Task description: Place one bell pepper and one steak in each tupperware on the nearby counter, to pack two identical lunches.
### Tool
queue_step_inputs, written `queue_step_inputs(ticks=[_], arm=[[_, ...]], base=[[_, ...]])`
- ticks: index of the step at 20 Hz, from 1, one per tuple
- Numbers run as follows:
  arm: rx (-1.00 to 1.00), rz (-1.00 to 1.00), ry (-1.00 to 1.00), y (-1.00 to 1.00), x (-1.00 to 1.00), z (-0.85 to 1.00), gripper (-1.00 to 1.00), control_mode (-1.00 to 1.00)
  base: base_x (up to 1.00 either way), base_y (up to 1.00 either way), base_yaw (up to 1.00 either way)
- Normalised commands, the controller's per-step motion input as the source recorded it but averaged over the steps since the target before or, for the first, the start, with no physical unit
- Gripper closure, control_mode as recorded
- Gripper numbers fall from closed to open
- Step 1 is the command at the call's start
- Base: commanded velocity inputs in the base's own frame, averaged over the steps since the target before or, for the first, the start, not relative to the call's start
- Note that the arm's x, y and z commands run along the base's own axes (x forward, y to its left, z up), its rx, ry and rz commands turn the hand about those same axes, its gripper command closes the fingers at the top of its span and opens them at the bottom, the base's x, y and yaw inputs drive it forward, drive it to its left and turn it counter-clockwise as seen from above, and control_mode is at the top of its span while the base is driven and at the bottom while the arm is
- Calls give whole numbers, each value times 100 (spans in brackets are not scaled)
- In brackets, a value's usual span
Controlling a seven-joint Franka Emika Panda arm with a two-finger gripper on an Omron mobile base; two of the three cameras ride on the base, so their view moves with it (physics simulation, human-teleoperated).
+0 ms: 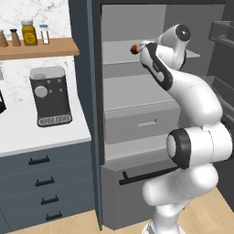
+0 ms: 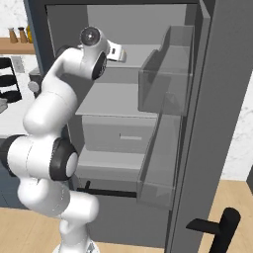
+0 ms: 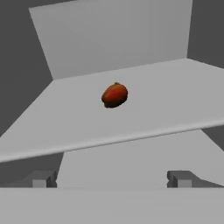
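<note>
Gripper (image 3: 111,178) jaws stand wide apart, nothing between them, two small dark fingertips (image 3: 43,178) at the bottom of the hand view, aimed into the open grey fridge

Left base view, left to right: brown wooden wall shelf (image 1: 39,47) with small jars and a yellow-filled jar (image 1: 29,32); below it a dark grey coffee machine (image 1: 49,96) stands on the long white counter (image 1: 41,132) above dark blue-grey drawers with black handles (image 1: 39,160). Right of the counter, the tall open fridge interior with flat grey shelves (image 1: 132,91) and a grey drawer (image 1: 141,123). White arm (image 1: 192,114) rises from lower right and reaches up to the upper shelf

Small glossy red bell pepper (image 3: 115,95) lies alone on the upper grey fridge shelf (image 3: 78,113), roughly mid-shelf, well ahead of the fingertips, not touched. In the left base view it shows as a small red spot (image 1: 134,49) just left of the wrist, on the same upper shelf

Right base view: arm (image 2: 49,123) at left, hand end near the upper shelf, translucent grey door bins (image 2: 165,79) to the right on the open fridge door (image 2: 217,123), black door handle (image 2: 220,227) at lower right
</note>
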Motion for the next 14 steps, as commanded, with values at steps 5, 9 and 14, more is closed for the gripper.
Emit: queue_step_inputs(ticks=[5,9,14], arm=[[0,0,12,2,36,0,-100,-100],[0,0,9,0,35,0,-100,-100],[0,0,4,0,35,-3,-100,-100]], base=[[0,0,0],[0,0,0],[0,0,0]])
